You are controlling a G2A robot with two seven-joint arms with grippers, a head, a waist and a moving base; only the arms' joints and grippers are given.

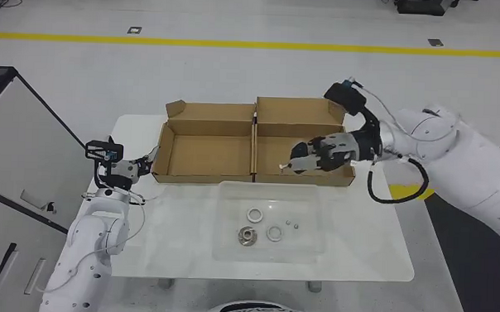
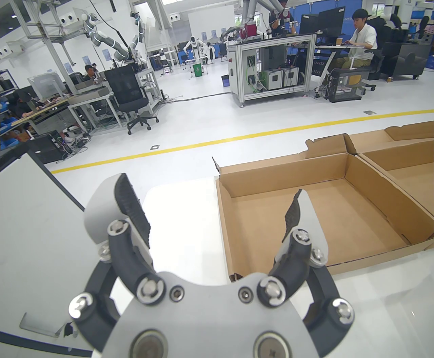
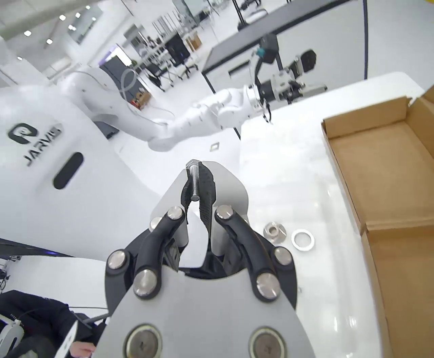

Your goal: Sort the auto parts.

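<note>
A threaded steel bolt (image 3: 194, 181) stands pinched between the pads of my right gripper (image 3: 198, 173), which is shut on it. In the top view that gripper (image 1: 289, 166) hangs over the front wall of the right cardboard box (image 1: 304, 145). Below it a clear tray (image 1: 267, 254) holds a flanged metal part (image 1: 247, 235), two white rings (image 1: 255, 213) and small nuts (image 1: 293, 224). The flanged part (image 3: 274, 230) and a ring (image 3: 302, 239) show beside the fingers in my right wrist view. My left gripper (image 2: 210, 200) is open and holds nothing, beside the left cardboard box (image 2: 305, 217) at the table's left edge (image 1: 146, 162).
The two open boxes sit side by side along the back of the white table (image 1: 363, 243); the left box (image 1: 205, 150) has a bare floor. A grey panel (image 1: 27, 148) stands off the table's left side.
</note>
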